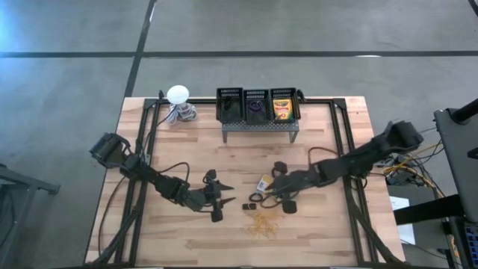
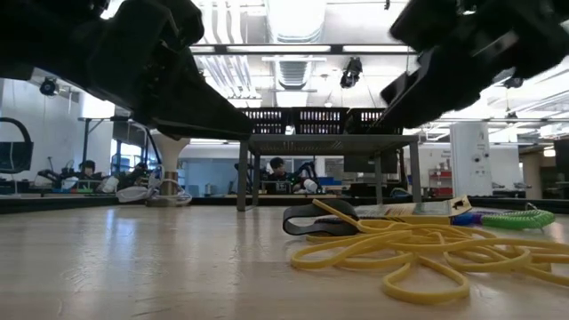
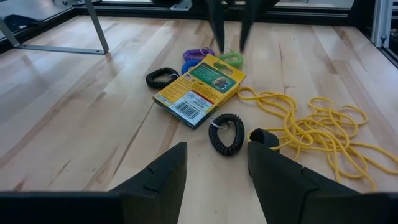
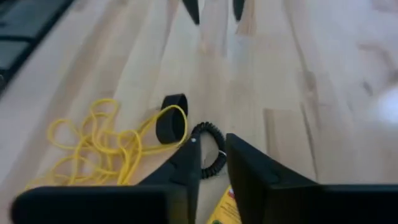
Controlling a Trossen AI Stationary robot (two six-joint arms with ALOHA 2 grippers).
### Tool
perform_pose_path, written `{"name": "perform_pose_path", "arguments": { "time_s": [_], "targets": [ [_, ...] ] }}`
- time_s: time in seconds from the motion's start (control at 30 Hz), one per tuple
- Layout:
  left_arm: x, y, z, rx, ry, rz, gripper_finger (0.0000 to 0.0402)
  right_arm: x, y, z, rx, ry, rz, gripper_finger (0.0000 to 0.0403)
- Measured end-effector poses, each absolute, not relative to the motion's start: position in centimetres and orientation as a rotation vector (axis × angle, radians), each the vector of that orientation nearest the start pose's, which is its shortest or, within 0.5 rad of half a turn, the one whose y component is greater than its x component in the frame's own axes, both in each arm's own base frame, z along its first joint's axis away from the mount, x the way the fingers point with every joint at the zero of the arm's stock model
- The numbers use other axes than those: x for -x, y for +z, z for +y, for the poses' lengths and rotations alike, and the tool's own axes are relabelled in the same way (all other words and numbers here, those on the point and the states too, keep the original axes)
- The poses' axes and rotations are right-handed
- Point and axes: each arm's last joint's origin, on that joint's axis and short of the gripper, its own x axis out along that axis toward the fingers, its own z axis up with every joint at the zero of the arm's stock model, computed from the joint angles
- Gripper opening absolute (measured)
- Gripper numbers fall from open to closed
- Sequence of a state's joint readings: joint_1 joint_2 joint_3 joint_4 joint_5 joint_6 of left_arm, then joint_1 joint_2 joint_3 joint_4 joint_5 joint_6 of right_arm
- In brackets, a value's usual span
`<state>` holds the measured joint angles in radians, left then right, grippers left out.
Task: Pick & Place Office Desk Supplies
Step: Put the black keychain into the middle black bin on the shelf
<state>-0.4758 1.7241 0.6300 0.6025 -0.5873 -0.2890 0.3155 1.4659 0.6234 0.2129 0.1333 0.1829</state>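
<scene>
A yellow-and-green crayon box lies flat on the wooden table. Around it are a black coil ring, a second black ring, and purple and green coils. A tangle of yellow rubber bands lies beside them. My right gripper hangs over the box's far end with a narrow gap between its fingers and nothing in it. The black coil ring lies just past its fingertips. My left gripper stands open on the other side of the pile, pointing at it, short of the coil ring.
A grey perforated stand at the table's far edge carries three black bins; the right bin holds a crayon box. A white ball-shaped object stands at the far left. A flat black band lies by the rubber bands.
</scene>
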Motion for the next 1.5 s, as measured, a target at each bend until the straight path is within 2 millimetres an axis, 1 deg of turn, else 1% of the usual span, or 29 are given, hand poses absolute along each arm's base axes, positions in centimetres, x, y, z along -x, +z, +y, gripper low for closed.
{"name": "perform_pose_path", "arguments": {
  "time_s": [0.07, 0.17, 0.33, 0.47, 0.57, 0.67, 0.9, 0.97, 1.07, 1.17, 1.27, 1.33, 1.4, 1.5],
  "targets": [
    [-28.0, 13.1, -12.6, 0.035, 0.169, 0.403, 0.0173, -27.9, 16.0, 8.5, -0.027, 0.099, 0.655, 0.0102],
    [-28.0, 13.1, -12.6, 0.035, 0.169, 0.403, 0.0173, -29.9, 15.4, 8.8, 0.016, 0.084, 0.744, 0.0125],
    [-28.0, 13.1, -12.6, 0.035, 0.169, 0.403, 0.0173, -32.6, 14.5, 8.9, 0.117, 0.074, 0.932, 0.0136],
    [-28.0, 13.1, -12.6, 0.035, 0.169, 0.403, 0.0173, -34.3, 13.9, 8.8, 0.175, 0.108, 1.015, 0.0128],
    [-28.0, 13.1, -12.6, 0.035, 0.169, 0.404, 0.0173, -35.3, 13.5, 9.0, 0.168, 0.188, 1.042, 0.0120],
    [-28.0, 13.0, -12.6, 0.033, 0.170, 0.407, 0.0173, -36.1, 13.2, 8.8, 0.162, 0.204, 1.066, 0.0112],
    [-28.0, 13.0, -12.6, 0.030, 0.167, 0.414, 0.0173, -37.2, 12.3, 8.0, 0.148, 0.188, 1.150, 0.0086],
    [-28.0, 13.0, -12.6, 0.029, 0.166, 0.414, 0.0173, -37.3, 12.0, 8.0, 0.149, 0.190, 1.169, 0.0073],
    [-28.0, 13.0, -12.6, 0.030, 0.166, 0.414, 0.0173, -37.2, 12.0, 8.0, 0.150, 0.189, 1.167, 0.0044],
    [-28.0, 13.0, -12.6, 0.031, 0.167, 0.413, 0.0173, -36.8, 12.8, 8.0, 0.137, 0.165, 1.141, 0.0019],
    [-28.0, 13.0, -12.6, 0.033, 0.168, 0.414, 0.0173, -35.7, 14.0, 7.8, 0.128, 0.122, 1.127, 0.0018],
    [-28.0, 13.0, -12.6, 0.033, 0.168, 0.414, 0.0173, -35.4, 15.8, 7.7, 0.123, 0.089, 1.056, 0.0018],
    [-28.0, 13.0, -12.6, 0.033, 0.168, 0.417, 0.0173, -34.6, 17.7, 7.4, 0.130, 0.058, 0.990, 0.0018],
    [-28.0, 13.0, -12.6, 0.035, 0.169, 0.416, 0.0173, -33.5, 19.7, 7.0, 0.137, 0.012, 0.895, 0.0018]
  ]
}}
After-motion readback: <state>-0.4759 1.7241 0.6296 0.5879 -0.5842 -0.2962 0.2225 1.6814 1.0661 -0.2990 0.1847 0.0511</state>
